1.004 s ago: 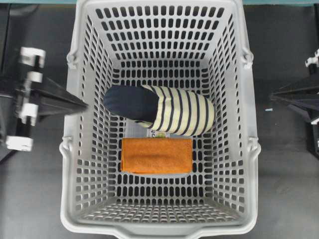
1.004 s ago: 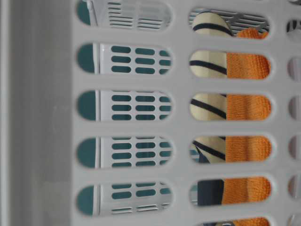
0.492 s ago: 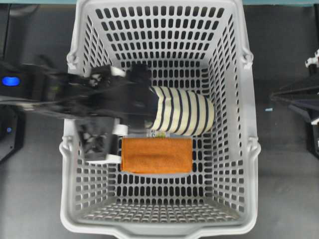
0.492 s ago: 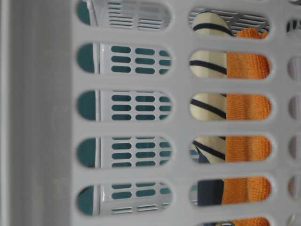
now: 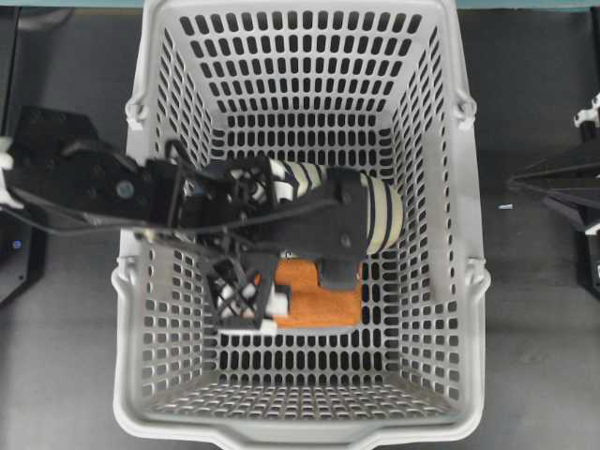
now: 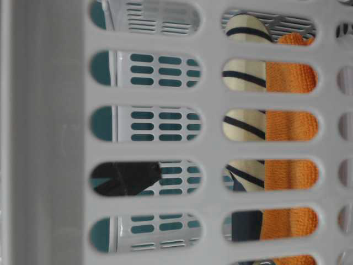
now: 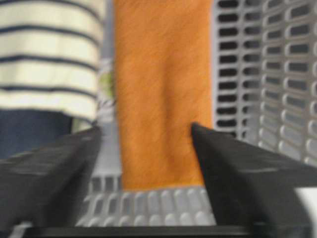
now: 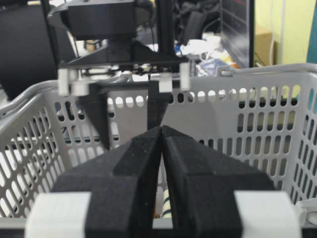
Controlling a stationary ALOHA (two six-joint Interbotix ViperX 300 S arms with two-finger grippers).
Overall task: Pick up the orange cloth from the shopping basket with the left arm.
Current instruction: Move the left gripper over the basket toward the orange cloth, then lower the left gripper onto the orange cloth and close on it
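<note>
The orange cloth [image 5: 319, 298] lies flat on the floor of the light-grey shopping basket [image 5: 150, 56], just in front of the striped slipper [image 5: 380, 216]. My left arm reaches into the basket from the left and hides the cloth's left end and the slipper's navy part. The left gripper [image 5: 267, 281] is open. In the left wrist view its fingertips [image 7: 146, 126] stand either side of the cloth [image 7: 163, 74], past its near end. I cannot tell if they touch it. My right gripper [image 8: 162, 128] is shut and empty, outside the basket's right wall [image 5: 516, 180].
The slipper [image 7: 49, 54] lies close along one side of the cloth. The basket's slotted wall [image 7: 267, 74] rises on the other side. In the table-level view the cloth [image 6: 289, 124], the slipper [image 6: 242, 124] and a black arm part [image 6: 124, 178] show through the slots.
My left arm has gone further right and down into the basket, from beside the cloth's left end to over it. A black part of it now shows in the table-level view. The right arm has not moved.
</note>
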